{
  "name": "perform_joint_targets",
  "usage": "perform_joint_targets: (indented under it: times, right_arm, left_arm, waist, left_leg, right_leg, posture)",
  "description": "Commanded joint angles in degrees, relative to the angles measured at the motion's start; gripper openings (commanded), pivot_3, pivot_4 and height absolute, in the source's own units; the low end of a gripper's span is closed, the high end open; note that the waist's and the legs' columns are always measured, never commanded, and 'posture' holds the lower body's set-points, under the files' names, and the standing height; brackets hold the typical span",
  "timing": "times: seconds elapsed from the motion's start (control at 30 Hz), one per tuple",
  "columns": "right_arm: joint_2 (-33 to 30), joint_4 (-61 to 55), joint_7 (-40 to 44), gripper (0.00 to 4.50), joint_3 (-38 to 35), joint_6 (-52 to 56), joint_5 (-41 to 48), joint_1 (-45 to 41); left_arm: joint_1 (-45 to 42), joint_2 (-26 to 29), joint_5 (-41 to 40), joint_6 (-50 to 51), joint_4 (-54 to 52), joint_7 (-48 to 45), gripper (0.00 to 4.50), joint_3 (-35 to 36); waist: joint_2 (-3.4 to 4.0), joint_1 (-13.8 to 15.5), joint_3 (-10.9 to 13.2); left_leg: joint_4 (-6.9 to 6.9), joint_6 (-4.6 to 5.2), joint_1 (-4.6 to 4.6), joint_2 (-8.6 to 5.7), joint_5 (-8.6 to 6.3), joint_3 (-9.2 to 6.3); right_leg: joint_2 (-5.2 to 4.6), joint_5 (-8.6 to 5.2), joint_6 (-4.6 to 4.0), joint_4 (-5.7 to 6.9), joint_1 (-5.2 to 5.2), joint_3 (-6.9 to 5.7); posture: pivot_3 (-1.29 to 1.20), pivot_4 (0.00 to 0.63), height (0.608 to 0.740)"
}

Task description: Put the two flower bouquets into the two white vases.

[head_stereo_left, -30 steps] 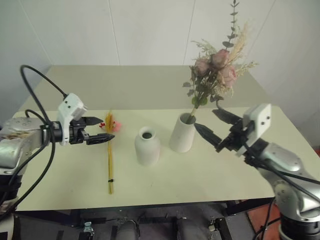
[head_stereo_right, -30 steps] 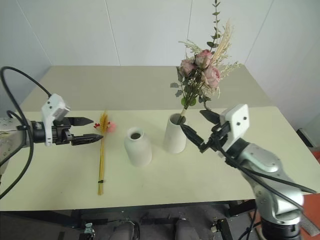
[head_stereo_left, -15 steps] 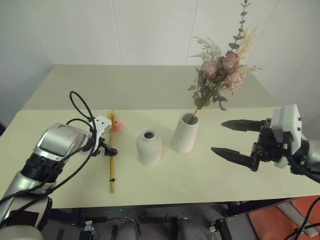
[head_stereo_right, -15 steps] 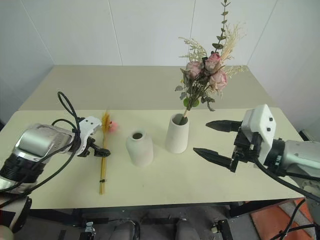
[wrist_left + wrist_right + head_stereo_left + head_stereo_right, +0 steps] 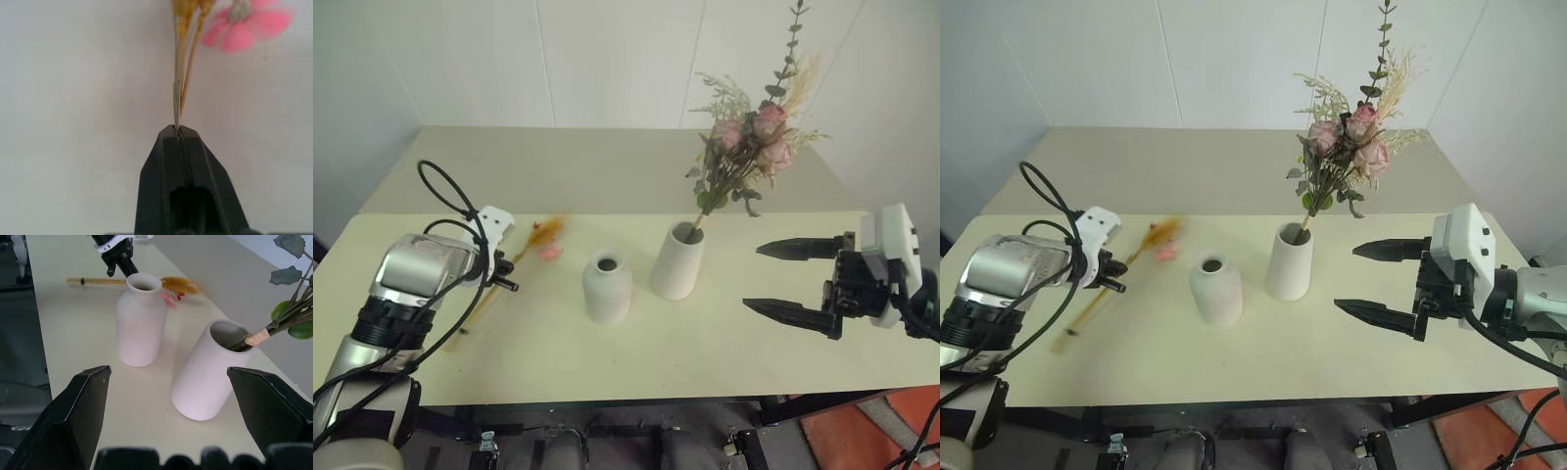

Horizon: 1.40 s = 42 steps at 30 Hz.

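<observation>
We see a pale cream counter [image 5: 607, 176] against a white wall. Near its middle stands a rounded white bottle vase [image 5: 607, 286], and just beside it, toward the right edge, a taller tapered white vase [image 5: 676, 260] holding a rose bouquet [image 5: 744, 147]. Toward the left edge a slim wheat-stalk bunch [image 5: 509, 269] slants, blurred; we cannot tell whether it touches the surface.

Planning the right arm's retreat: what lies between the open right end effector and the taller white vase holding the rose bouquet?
Bare cream tabletop, seen in the left eye view: nothing stands between the right end effector and the taller white tapered vase.
</observation>
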Motion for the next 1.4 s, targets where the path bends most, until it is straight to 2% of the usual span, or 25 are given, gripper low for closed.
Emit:
perform_joint_targets:
  times: [0.03, 0.13, 0.27, 0.37, 0.53, 0.93, 1.27, 1.4]
  right_arm:
    - [-0.68, 0.79, 0.77, 4.5, 0.44, -2.06, -1.12, -0.96]
    - [-0.25, 1.5, 0.54, 4.5, 1.86, -2.56, -1.95, -1.54]
    - [0.17, 1.85, 0.55, 4.5, 2.59, -2.49, -1.62, -2.02]
    - [-0.07, 2.08, 0.63, 4.5, 2.5, -2.07, -1.45, -2.38]
    - [-0.44, 1.74, -0.07, 4.5, 1.89, -1.46, -1.6, -2.39]
    - [-0.21, -1.8, -1.79, 4.5, -2.1, -0.7, -0.24, 2.56]
    - [-0.76, -2.11, -2.27, 4.5, -3.42, -0.5, 0.57, 3.49]
    - [-0.95, -2.05, -1.92, 4.5, -3.79, -0.74, 0.28, 3.99]
  left_arm:
    - [0.3, -5.49, -3.32, -14.85, -6.38, 2.59, 0.02, 12.93]
    - [-1.52, -9.86, -8.88, -19.0, -10.25, 0.98, 0.02, 18.69]
    - [-5.18, -13.2, -18.5, -17.55, -12.25, -1.56, 0.02, 22.87]
    - [-8.25, -14.8, -26.9, -17.65, -12.44, -7.28, 0.02, 23.53]
    - [-10.84, -16.42, -33.84, -17.68, -11.0, -10.94, 0.02, 22.14]
    - [-6.96, -20.65, -34.1, -25.5, -9.18, -16.6, 0.02, 16.54]
    - [-2.73, -19.41, -30.98, -29.16, -6.93, -21.03, 0.02, 11.67]
    - [2.32, -15.85, -30.44, -27.78, -8.8, -24.24, 0.94, 9.96]
  waist:
    - [0.0, 0.09, 0.0]
    - [-0.01, 0.23, 0.0]
    - [-0.01, 0.11, 0.0]
    - [-0.01, 0.07, 0.0]
    - [-0.01, -0.08, 0.0]
    - [-0.01, -0.08, 0.01]
    - [-0.01, -0.12, 0.01]
    - [-0.01, -0.24, 0.0]
  left_leg:
    - [0.0, 0.0, 0.0, -0.01, 0.0, 0.0]
    - [0.05, 0.0, -0.06, -0.05, 0.0, 0.01]
    - [0.09, 0.0, -0.04, -0.1, 0.0, 0.0]
    - [0.11, 0.0, 0.0, -0.11, 0.0, -0.03]
    - [0.11, 0.0, 0.08, -0.15, 0.0, -0.04]
    - [0.11, 0.0, 0.56, -0.17, 0.0, -0.06]
    - [0.1, 0.0, 0.58, -0.17, 0.0, -0.06]
    - [0.1, 0.0, 0.59, -0.17, 0.0, -0.06]
  right_leg:
    - [-0.01, 0.01, -0.01, -0.02, 0.01, 0.0]
    - [-0.06, 0.17, -0.2, -0.03, 0.01, 0.0]
    - [-0.08, 0.18, -0.14, 0.01, 0.03, 0.01]
    - [-0.08, 0.11, 0.0, -0.01, 0.1, 0.0]
    - [-0.09, 0.04, 0.12, -0.01, 0.2, 0.01]
    - [-0.11, 0.0, 0.18, -0.1, 0.73, -0.01]
    - [-0.11, -0.01, 0.18, -0.12, 0.75, 0.0]
    - [-0.11, -0.01, 0.19, -0.12, 0.75, 0.0]
  posture:
    - [0.0, 0.15, 0.74]
    - [0.0, 0.15, 0.74]
    - [0.0, 0.15, 0.74]
    - [0.0, 0.15, 0.74]
    - [0.0, 0.15, 0.74]
    - [0.0, 0.15, 0.74]
    - [0.0, 0.15, 0.74]
    - [0.0, 0.15, 0.74]
